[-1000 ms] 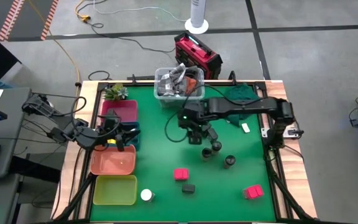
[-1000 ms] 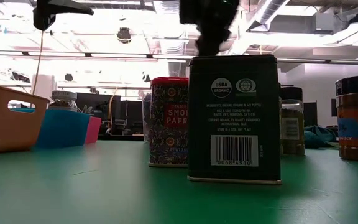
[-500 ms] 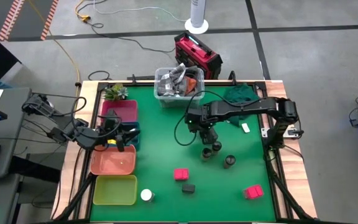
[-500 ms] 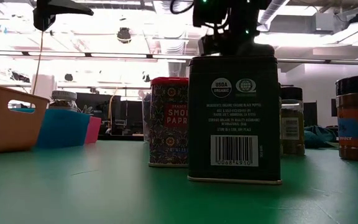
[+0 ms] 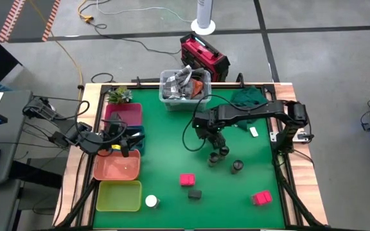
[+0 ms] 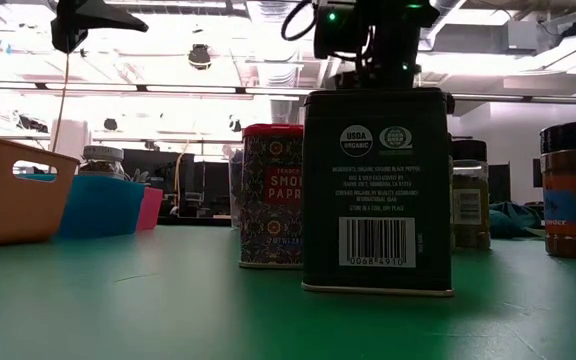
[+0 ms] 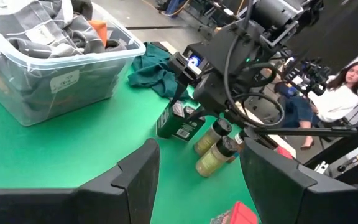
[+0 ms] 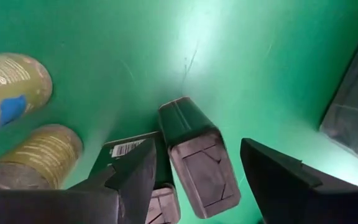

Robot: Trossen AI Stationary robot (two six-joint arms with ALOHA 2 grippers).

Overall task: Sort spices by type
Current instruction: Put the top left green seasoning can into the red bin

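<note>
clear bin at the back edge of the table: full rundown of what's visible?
The clear bin is a see-through plastic tub with a rim lip, sitting upright on the green mat at the table's back edge, near the middle. It is piled with crumpled grey cloth and something orange. A small white label shows on its wall. A dark green cloth lies just beside it. No gripper touches it.

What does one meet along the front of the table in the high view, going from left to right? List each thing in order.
Yellow-green tray → white-topped round jar → pink-red box → black box → second pink-red box.
</note>
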